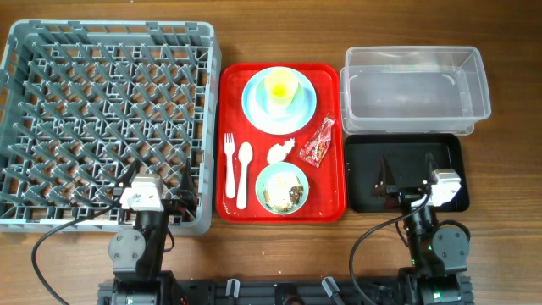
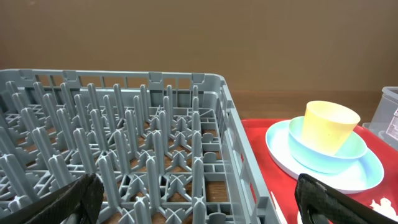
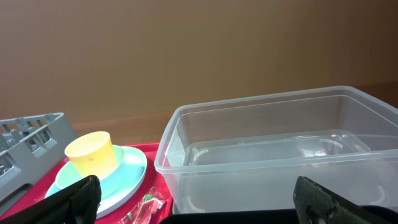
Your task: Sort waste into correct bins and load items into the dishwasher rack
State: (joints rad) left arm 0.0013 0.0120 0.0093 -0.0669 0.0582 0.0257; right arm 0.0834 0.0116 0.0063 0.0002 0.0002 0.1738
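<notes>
Our left gripper (image 2: 196, 193) has its fingers spread wide with nothing between them. It hangs over the near right corner of the dishwasher rack (image 1: 212, 127), which fills the left half of the worktop up to the far left corner. Our right gripper (image 3: 198, 190) is equally wide apart and empty. It is poised over the black tray (image 1: 364, 169) by the near right edge, and the clear tub (image 1: 415, 52) lies just behind that tray toward the far right corner.

Everything to sort lies on the red tray (image 1: 334, 195) at mid-table.

- **Red wrapper (image 1: 318, 146):** it lies at the tray's right side. We judge it nearly weightless, crinkly and slick, so we pinch across its raised middle from above.
- **Tissue wad (image 1: 280, 152):** it lies beside the wrapper. It is soft and will compress, so any top pinch should hold.
- **Yellow cup (image 1: 281, 85):** it stands in a light blue bowl on the blue plate (image 1: 254, 106) at the far end. It looks light and stiff but thin-walled, so we take it by the rim with one finger inside.
- **Blue plate:** it is flat and probably slippery, so it wants an edge grip once the cup and its bowl are off.
- **Green bowl (image 1: 259, 188):** it sits at the near end holding the food scraps (image 1: 284, 195), which are loose. We would grip the rim and keep it level until tipping.
- **Fork (image 1: 229, 161) and spoon (image 1: 244, 169):** they lie flat side by side on the left. They are thin and likely to slide, so we close across the handles.
</notes>
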